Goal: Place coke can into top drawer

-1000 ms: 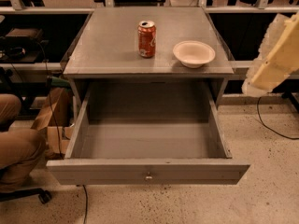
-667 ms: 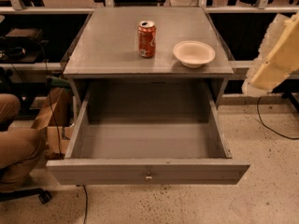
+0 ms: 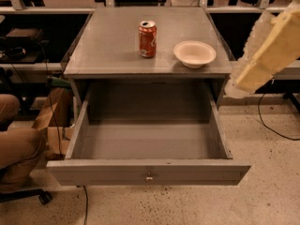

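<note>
The coke can (image 3: 147, 39) is standing on the worktop (image 3: 110, 50); the top drawer (image 3: 108, 170) is gaping open; the claw (image 3: 267, 53) is hovering at 3 o'clock, grip untellable.

We see the coke can (image 3: 147, 39) standing upright on the grey cabinet top (image 3: 108, 50), about midway between its left and right edges and nearer the front edge than the back. Just to its right, apart from it, a cream-white bowl (image 3: 194, 54) sits toward the front right corner. Below the front edge the top drawer (image 3: 93, 171) is pulled fully out, its inside bare, with a small metal knob (image 3: 149, 176) at the centre of its front panel. The gripper (image 3: 253, 71), pale yellow and blurred, hangs beyond the right edge of the top, touching nothing. A person's knee (image 3: 16, 144) shows at the left.
</note>
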Robot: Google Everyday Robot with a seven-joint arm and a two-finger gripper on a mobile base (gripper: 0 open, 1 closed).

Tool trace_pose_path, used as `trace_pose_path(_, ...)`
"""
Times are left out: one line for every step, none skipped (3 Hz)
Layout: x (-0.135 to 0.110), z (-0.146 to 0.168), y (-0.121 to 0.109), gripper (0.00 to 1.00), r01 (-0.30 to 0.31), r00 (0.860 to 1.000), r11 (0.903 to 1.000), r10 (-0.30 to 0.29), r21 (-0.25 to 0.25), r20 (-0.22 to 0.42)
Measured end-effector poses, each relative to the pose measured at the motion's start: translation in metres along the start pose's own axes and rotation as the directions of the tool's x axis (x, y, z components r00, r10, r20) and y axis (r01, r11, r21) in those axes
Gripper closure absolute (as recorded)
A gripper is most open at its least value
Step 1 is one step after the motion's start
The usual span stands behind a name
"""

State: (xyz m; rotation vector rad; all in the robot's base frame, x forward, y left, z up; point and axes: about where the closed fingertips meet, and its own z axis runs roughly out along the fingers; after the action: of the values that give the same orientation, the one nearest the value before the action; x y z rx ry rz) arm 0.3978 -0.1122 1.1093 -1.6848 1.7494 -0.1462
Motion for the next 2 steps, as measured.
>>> trace_pose_path(-0.0027,-0.0028,0.0007,0.0,0.003,1.0,1.0,-0.003,0.005,0.001)
trace_pose_path(-0.0027,-0.0029,0.0005,0.0,0.002,1.0,1.0,-0.002,0.006,0.001)
